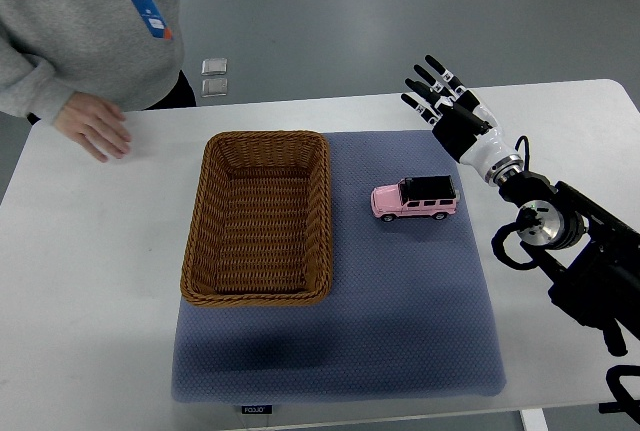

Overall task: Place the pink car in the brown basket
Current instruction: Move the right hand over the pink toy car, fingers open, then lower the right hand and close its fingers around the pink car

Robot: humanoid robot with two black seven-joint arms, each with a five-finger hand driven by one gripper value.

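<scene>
A pink toy car [414, 198] with a black roof lies on the blue-grey mat [400, 321], right of the brown wicker basket [258, 294]. The basket holds nothing. My right hand [436, 96] hovers beyond the car near the mat's far right corner, fingers spread and holding nothing. Its arm [560, 241] enters from the right edge. The car and hand are apart.
A person in a grey sweater stands at the far left, one hand [95, 126] resting flat on the white table [80, 281] beyond the basket's left side. Two small square tiles [214, 77] lie on the floor past the table.
</scene>
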